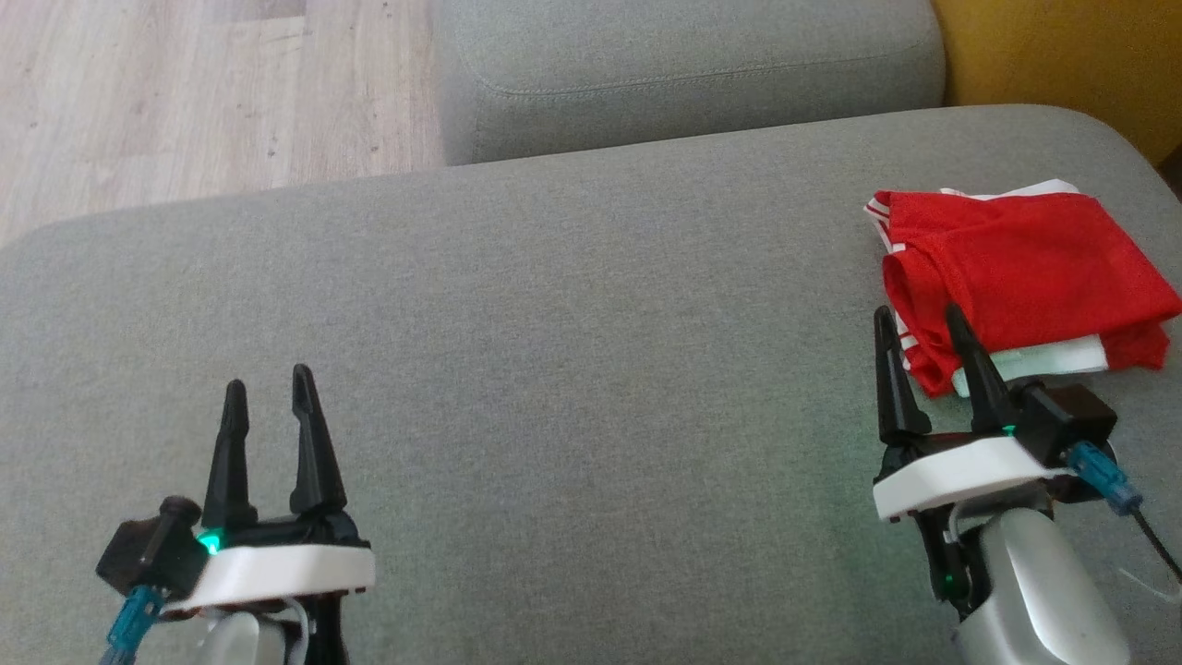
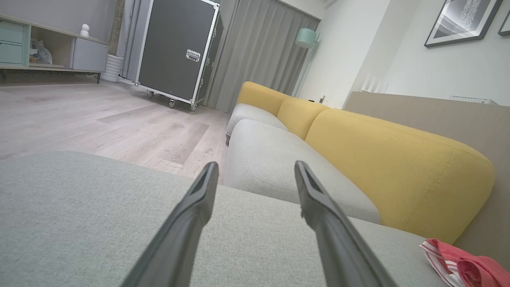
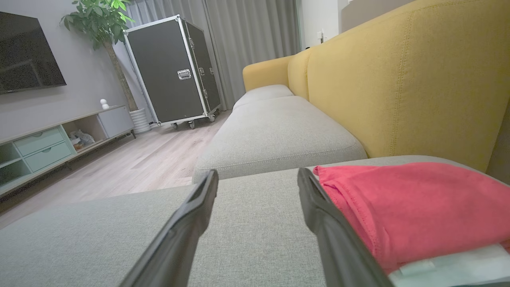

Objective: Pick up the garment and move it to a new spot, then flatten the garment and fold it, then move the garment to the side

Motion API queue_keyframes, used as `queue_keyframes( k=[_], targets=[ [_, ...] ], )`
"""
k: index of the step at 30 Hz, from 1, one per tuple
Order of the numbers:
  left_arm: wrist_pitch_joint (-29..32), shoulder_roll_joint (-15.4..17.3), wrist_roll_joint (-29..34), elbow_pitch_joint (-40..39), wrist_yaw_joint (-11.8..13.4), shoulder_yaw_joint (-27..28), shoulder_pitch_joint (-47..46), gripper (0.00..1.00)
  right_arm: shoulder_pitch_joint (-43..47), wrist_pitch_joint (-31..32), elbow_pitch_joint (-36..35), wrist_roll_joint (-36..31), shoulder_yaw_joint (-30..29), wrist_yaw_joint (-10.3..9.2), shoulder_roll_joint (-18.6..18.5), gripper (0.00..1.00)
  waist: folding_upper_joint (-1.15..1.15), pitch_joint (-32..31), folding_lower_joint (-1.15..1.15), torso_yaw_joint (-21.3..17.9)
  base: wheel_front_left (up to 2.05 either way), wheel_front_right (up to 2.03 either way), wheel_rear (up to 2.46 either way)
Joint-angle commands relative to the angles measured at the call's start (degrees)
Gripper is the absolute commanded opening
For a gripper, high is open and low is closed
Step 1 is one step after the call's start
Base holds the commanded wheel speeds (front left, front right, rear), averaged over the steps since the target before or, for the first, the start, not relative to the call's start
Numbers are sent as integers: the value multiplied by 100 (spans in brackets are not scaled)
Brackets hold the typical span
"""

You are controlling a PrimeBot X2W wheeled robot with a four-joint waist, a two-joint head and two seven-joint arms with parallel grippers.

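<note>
Sofa seat point(image 1: 572, 323): grey; it carries the garment at its 3 o'clock end.
Yellow backrest point(image 1: 1062, 55): beyond the garment, at 12 o'clock.
Garment point(image 1: 1025, 259): red and white, folded, long axis about 9 to 3 o'clock.
Right claw point(image 1: 919, 312): fingers apart, empty, the nearer one; the garment lies at its 1 o'clock, just beside the fingertips.
Left claw point(image 1: 269, 377): fingers apart, empty, well apart at the seat's 7 o'clock.
In the way: nothing between right claw and garment.
</note>
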Motion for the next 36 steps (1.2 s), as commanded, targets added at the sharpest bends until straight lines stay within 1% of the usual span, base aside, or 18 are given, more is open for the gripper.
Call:
queue_keyframes(
  k=[1, 9, 10, 13, 14, 36],
  targets=[
    [-29, 20, 5, -183, 28, 221, -169, 100, -114, -63, -209, 48, 153, -4, 29, 100, 0, -1, 0, 1, 0, 0, 0],
    [-29, 20, -114, -163, 54, 231, -159, 100, -110, -63, -210, 57, 175, -4, 29, 100, 0, -1, 0, -7, 0, 0, 0],
    [1, 0, -79, 37, 28, 3, 1, 0, 2, 1, 15, 18, 31, 0, 1, 0, 0, -1, 0, -6, 0, 0, 0],
    [5, -4, -88, 316, 28, -21, 104, 0, 141, 18, 267, 27, 34, 0, 3, 0, 0, -2, 0, -5, 0, 0, 0],
    [35, -4, -175, 353, 24, -5, 117, 0, 168, 57, 292, 131, 14, 0, 4, 0, 0, -3, 0, -1, 0, 0, 0],
    [406, 0, -1349, 354, -27, 173, 45, 0, 252, 416, 60, 1539, -171, -1, 8, 0, 0, -14, 0, 51, 0, 0, 0]
  ],
)
